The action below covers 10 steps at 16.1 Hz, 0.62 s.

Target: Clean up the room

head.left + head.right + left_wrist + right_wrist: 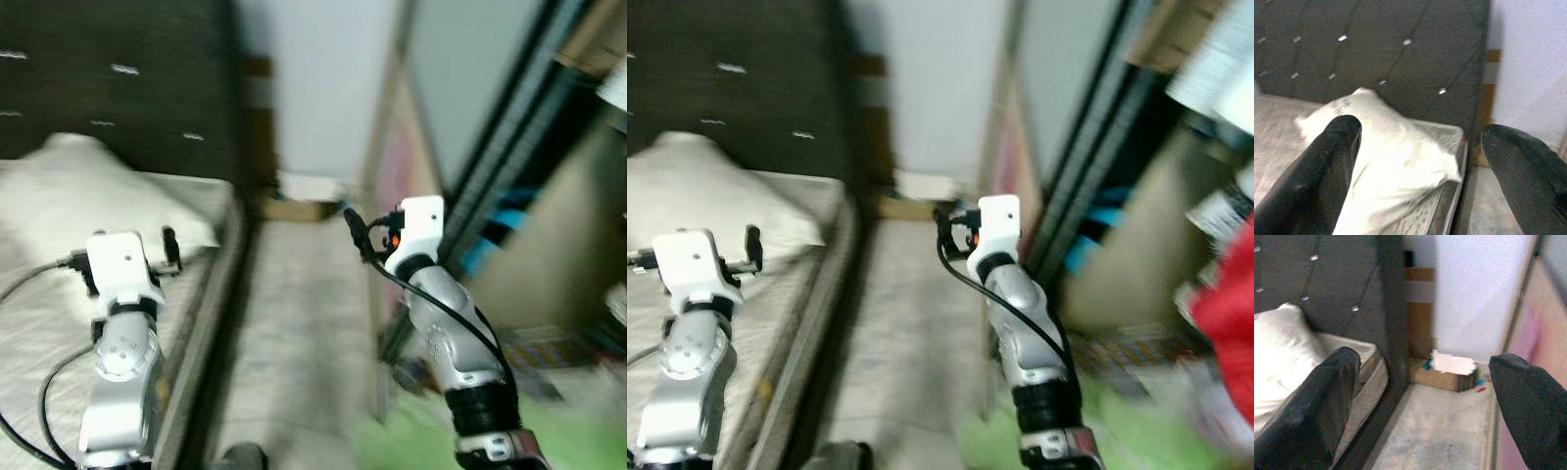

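A small cardboard box (1449, 373) topped with white clutter is seen on the floor beside the bed's dark headboard (1347, 289). It lies straight ahead of the right gripper (1420, 401), the nearer one, held spread and empty; the left gripper (1420, 166), equally spread and empty, faces the pillow (1386, 156) below that headboard.

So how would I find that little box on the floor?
Start at the dark padded headboard of the bed and follow the floor strip beside it to the white wall. There sits a low brown cardboard box, with something white on top.
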### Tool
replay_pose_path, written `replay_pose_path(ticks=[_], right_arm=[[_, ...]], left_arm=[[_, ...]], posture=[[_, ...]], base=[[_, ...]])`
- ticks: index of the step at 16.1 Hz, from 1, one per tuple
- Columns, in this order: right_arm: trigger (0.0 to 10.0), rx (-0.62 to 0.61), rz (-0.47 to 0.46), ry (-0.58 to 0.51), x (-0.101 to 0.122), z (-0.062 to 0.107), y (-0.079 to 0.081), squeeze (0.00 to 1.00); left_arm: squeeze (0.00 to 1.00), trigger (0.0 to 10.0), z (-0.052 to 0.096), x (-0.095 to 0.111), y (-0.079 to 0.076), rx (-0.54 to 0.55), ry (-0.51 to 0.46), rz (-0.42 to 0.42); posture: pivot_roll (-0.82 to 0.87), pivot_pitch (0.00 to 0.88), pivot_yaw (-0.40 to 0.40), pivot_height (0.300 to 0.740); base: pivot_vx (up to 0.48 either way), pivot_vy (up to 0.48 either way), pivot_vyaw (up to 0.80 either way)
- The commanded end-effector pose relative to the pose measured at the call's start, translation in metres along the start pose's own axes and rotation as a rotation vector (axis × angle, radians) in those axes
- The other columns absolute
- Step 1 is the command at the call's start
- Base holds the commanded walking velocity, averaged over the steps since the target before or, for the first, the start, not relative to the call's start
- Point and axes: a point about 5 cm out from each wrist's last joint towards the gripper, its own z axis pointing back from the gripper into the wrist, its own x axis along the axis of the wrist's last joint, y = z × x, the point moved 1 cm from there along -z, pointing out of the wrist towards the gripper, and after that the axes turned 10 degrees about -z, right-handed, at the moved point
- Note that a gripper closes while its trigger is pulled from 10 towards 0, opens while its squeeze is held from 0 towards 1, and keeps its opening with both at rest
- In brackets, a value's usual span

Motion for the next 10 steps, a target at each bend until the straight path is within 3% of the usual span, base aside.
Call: replay_pose_path(ticks=[1, 7, 10], right_arm=[[10.0, -0.005, -0.009, -0.010, 0.003, 0.001, -0.003, 0.00], [10.0, 0.096, -0.046, -0.018, 0.005, 0.001, 0.011, 0.00], [10.0, 0.107, -0.055, -0.019, 0.005, 0.001, 0.012, 0.00]], left_arm=[[0.00, 10.0, 0.000, 0.001, -0.003, -0.022, -0.002, 0.004], [0.00, 10.0, 0.000, 0.003, -0.002, -0.012, -0.022, -0.004], [0.00, 10.0, 0.000, 0.000, 0.000, -0.026, -0.017, 0.037]], posture=[[-0.03, 0.000, -0.043, 0.740], [-0.04, 0.000, -0.037, 0.740], [-0.03, 0.000, -0.037, 0.740]], base=[[0.000, 0.000, 0.80], [0.000, 0.000, 0.80], [0.000, 0.000, 0.80]])
